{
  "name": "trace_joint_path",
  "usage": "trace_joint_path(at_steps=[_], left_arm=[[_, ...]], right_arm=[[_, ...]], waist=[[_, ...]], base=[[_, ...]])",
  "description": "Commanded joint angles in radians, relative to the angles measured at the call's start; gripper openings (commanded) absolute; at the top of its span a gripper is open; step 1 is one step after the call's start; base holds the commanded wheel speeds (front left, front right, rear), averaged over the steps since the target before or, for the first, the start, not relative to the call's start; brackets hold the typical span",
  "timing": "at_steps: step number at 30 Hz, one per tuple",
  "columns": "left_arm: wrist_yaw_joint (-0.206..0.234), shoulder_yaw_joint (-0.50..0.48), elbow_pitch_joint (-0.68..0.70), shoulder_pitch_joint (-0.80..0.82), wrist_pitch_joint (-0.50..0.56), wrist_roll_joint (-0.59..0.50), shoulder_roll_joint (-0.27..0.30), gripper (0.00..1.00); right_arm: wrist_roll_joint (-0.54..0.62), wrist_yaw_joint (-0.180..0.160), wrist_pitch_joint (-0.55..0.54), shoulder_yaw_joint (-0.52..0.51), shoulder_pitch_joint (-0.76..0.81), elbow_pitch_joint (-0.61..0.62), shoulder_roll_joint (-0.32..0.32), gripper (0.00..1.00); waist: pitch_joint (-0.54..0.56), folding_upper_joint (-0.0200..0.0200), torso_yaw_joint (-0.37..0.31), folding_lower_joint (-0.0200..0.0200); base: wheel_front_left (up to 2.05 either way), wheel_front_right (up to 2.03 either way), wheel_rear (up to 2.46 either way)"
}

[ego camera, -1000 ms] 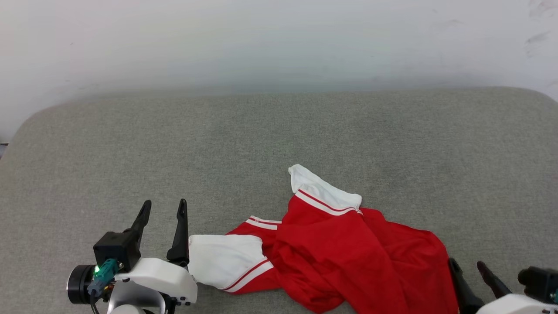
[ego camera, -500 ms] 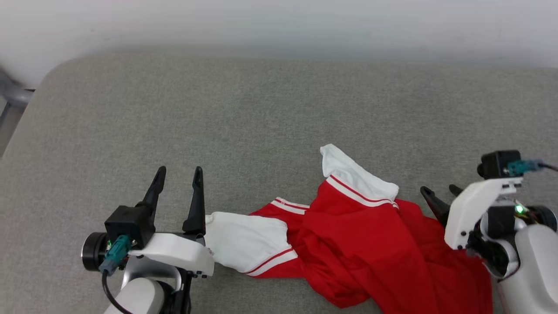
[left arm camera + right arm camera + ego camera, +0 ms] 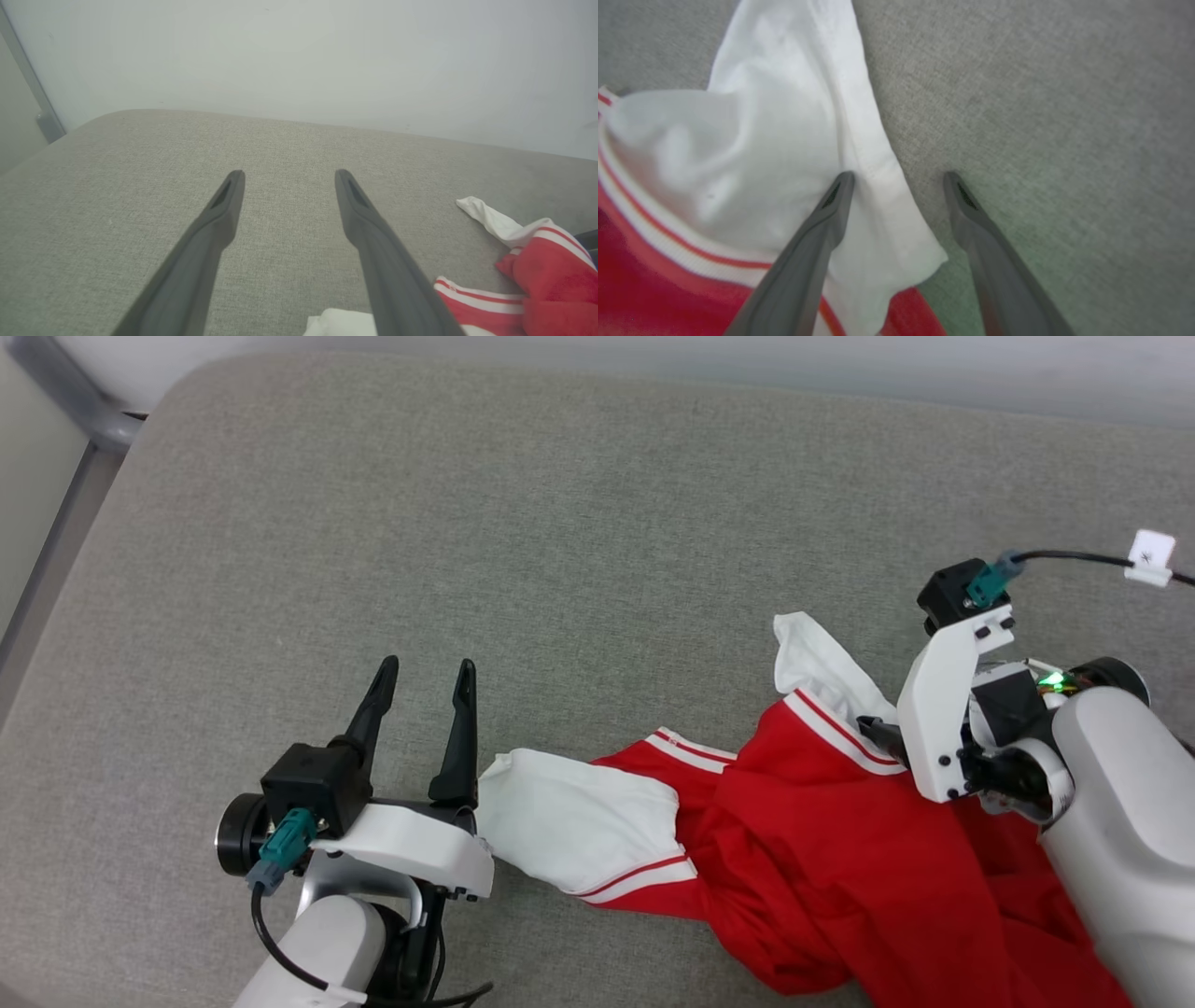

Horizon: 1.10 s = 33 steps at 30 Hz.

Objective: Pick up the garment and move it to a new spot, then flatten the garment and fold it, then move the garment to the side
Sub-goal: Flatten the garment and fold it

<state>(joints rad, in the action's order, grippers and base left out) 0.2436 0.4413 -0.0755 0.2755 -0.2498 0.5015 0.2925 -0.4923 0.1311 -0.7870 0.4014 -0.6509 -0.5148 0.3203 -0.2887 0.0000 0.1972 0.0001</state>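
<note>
1. the left gripper is spread wide and holds nothing, its fingers nearly level and well above the grey padded surface.
2. the garment lies crumpled on that surface to this gripper's right, and one white sleeve ends just beside the base of its right finger.
3. the red body bunches up further right, partly hidden behind the right arm.
4. the right gripper is also released and points down at the second white sleeve. one finger is over the white cloth, the other over bare grey surface, with the sleeve's edge between them. i cannot tell whether the tips touch.
5. beyond the left gripper's tips there is open grey surface, then a pale wall.
</note>
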Motion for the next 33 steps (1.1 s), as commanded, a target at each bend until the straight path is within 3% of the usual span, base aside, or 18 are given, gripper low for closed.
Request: trace_joint_path(at_steps=[1, 3, 4, 5, 6, 10, 17, 24, 27, 33], left_arm=[[-0.005, -0.002, -0.008, 0.013, -0.006, -0.004, -0.005, 1.00], [-0.010, -0.005, -0.016, 0.017, -0.010, -0.005, -0.009, 1.00], [-0.012, -0.005, -0.020, 0.018, -0.010, -0.005, -0.012, 1.00], [-0.012, -0.007, -0.024, 0.017, -0.010, -0.006, -0.014, 1.00], [-0.013, -0.008, -0.028, 0.017, -0.011, -0.006, -0.015, 1.00], [-0.014, -0.018, -0.038, 0.000, -0.013, -0.005, -0.018, 1.00], [-0.014, -0.027, -0.042, -0.027, -0.014, -0.003, -0.006, 1.00], [-0.006, -0.026, -0.029, -0.047, -0.003, -0.003, 0.011, 1.00], [0.000, -0.025, -0.019, -0.054, 0.006, -0.006, 0.020, 1.00], [0.007, -0.023, -0.003, -0.062, 0.020, -0.006, 0.034, 1.00]], right_arm=[[-0.007, -0.001, -0.044, 0.037, 0.005, -0.046, 0.004, 1.00], [-0.028, -0.001, -0.102, 0.068, 0.016, -0.094, 0.000, 1.00], [-0.044, 0.000, -0.136, 0.081, 0.026, -0.114, -0.005, 0.56], [-0.058, 0.000, -0.151, 0.091, 0.028, -0.123, -0.008, 0.32], [-0.066, 0.001, -0.156, 0.095, 0.026, -0.126, -0.009, 0.00], [-0.074, 0.000, -0.095, 0.085, -0.013, -0.097, 0.003, 0.00], [-0.052, -0.001, 0.056, -0.019, -0.032, 0.004, 0.046, 0.00], [0.013, -0.001, 0.083, -0.266, 0.117, 0.142, 0.103, 0.00], [0.050, -0.001, 0.071, -0.418, 0.234, 0.203, 0.082, 0.00], [0.109, -0.001, 0.052, -0.655, 0.466, 0.284, -0.043, 0.00]], waist=[[-0.010, 0.0000, 0.010, -0.0001], [-0.011, 0.0000, 0.014, -0.0001], [-0.010, 0.0000, 0.016, -0.0001], [-0.010, 0.0000, 0.017, -0.0001], [-0.010, 0.0000, 0.017, -0.0001], [0.003, 0.0000, 0.007, -0.0001], [0.050, 0.0000, -0.042, -0.0001], [0.086, 0.0000, -0.110, -0.0001], [0.093, 0.0000, -0.134, -0.0001], [0.103, 0.0000, -0.162, -0.0001]], base=[[0.00, 0.00, 0.00], [0.00, 0.00, 0.00], [0.00, 0.00, 0.00], [0.00, 0.00, 0.00], [0.00, 0.00, 0.00], [0.00, 0.00, 0.00], [0.00, 0.00, 0.00], [0.00, 0.00, 0.00], [0.00, 0.00, 0.00], [0.00, 0.00, 0.00]])
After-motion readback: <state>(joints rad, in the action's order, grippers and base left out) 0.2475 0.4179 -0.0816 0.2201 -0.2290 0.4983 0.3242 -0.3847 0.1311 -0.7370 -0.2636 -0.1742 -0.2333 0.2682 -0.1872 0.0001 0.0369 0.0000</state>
